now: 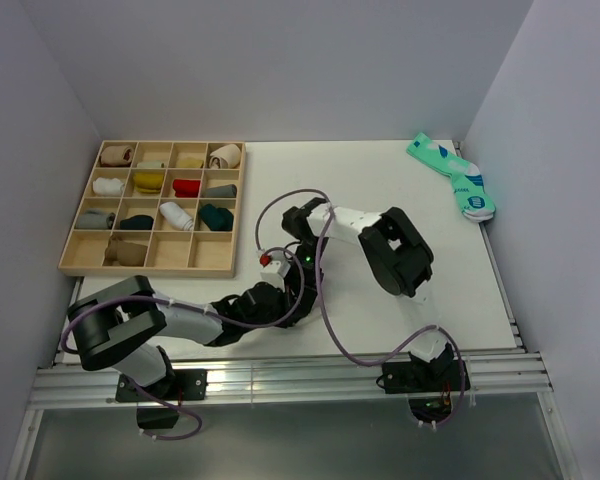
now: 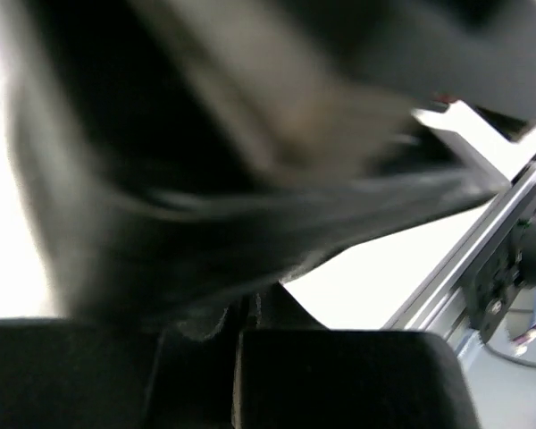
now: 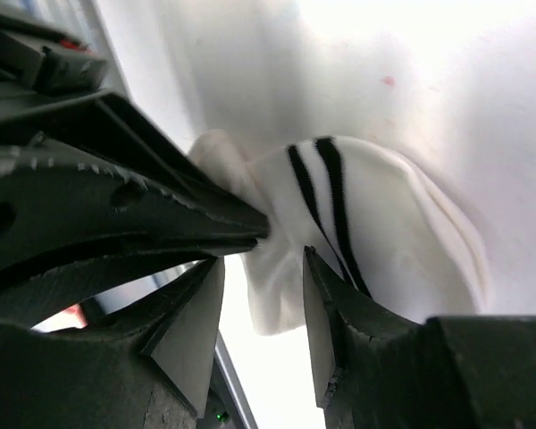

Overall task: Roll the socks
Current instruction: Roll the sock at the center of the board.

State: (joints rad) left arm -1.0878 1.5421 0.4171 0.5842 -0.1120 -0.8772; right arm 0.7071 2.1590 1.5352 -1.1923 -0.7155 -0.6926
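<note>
Pinching a bunched fold of the white sock [image 3: 375,223] between its tapered tips, the left gripper [image 3: 255,229] is reaching in from the left of the right wrist view. Its fingers are pressing together on the fabric, probably so that the bundle is not springing loose. The right gripper [image 3: 263,264] is standing spread, its two fingers apart near the sock's lower edge and gripping nothing. Judging from that, it is leaving the hold to its partner, perhaps to take a fresh bite elsewhere on the bundle. The sock is sitting crumpled against the white table [image 1: 380,180], dark cuff stripes curving over its top, near the middle of the work area where the two wrists are meeting; whether it is resting or slightly lifted I cannot tell. That close view is giving what the overhead camera is not: from above, the arms are crossing over the spot and hiding the sock altogether, so neither pair of fingers is readable there. The overhead view is in turn showing the wider layout. The teal pair [image 1: 452,176] is lying flat and unrolled at the far right corner, well apart from the arms, and a wooden tray [image 1: 145,270] at the left is holding bundled socks in many of its compartments. The left wrist camera is smearing into blur, showing only dark shapes and a strip of metal rail [image 2: 482,241], so it is telling nothing about the grip.
</note>
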